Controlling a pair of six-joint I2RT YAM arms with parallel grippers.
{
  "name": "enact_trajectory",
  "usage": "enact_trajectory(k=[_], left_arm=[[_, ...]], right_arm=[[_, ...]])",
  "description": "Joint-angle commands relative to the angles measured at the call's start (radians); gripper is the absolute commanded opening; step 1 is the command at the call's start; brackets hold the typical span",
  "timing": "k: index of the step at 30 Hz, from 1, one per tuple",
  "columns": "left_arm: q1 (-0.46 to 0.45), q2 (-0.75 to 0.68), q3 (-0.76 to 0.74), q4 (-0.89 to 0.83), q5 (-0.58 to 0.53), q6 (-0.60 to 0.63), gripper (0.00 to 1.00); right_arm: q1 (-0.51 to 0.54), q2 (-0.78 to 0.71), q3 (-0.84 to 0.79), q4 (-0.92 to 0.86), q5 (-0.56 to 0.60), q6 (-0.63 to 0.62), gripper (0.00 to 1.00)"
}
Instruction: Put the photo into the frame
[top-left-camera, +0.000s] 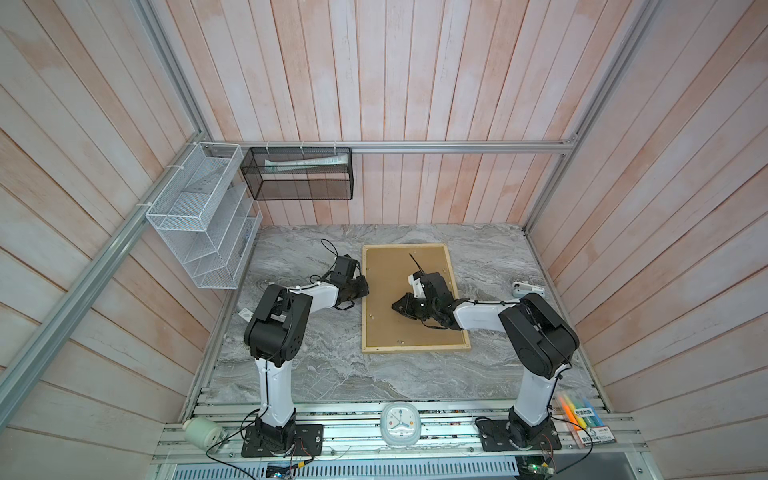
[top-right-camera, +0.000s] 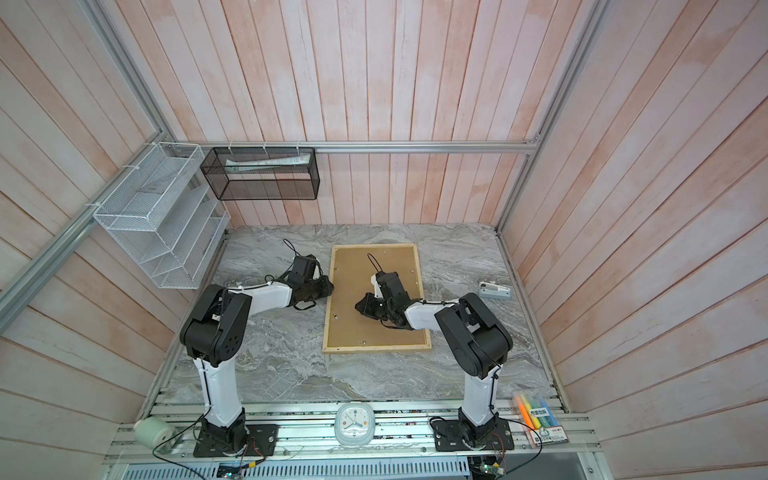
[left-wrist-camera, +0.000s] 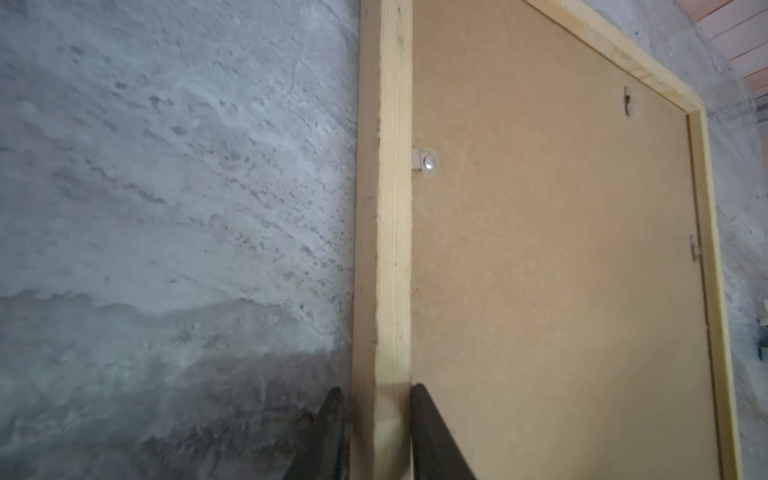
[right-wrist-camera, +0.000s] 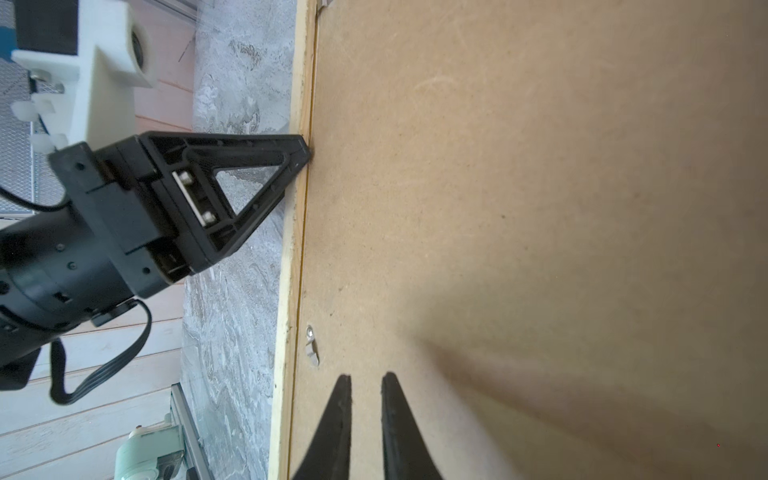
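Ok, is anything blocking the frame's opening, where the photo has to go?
Yes: the backing board fills the frame, which lies back up. The photo is not in view.

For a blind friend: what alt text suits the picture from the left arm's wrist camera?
The black left gripper straddles one pale wooden strip of the frame, which lies back-up on the grey marbled table. A brown backing board fills it, with a small metal clip beside the strip.
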Motion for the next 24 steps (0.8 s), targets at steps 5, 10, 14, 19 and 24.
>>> enact_trajectory(k=[5,10,14,19,24], left_arm=[[-0.042,-0.230,-0.201,-0.084,-0.074,0.032,0.38],[-0.099,-0.337,-0.327,-0.105,-0.113,0.012,0.39],[-0.134,-0.386,-0.423,-0.075,-0.101,-0.036,0.39],[-0.142,-0.426,-0.511,-0.009,-0.056,-0.063,0.39],[-0.148,-0.433,-0.518,-0.009,-0.043,-0.054,0.38]], right_arm=[[0.025,0.059,0.005,0.082,-0.024,0.046,0.17],[0.051,0.104,0.046,0.083,-0.038,0.059,0.16],[0.082,0.127,0.075,0.072,-0.034,0.063,0.16],[0.122,0.154,0.108,0.069,-0.030,0.076,0.16],[0.138,0.183,0.141,0.050,-0.034,0.077,0.16]])
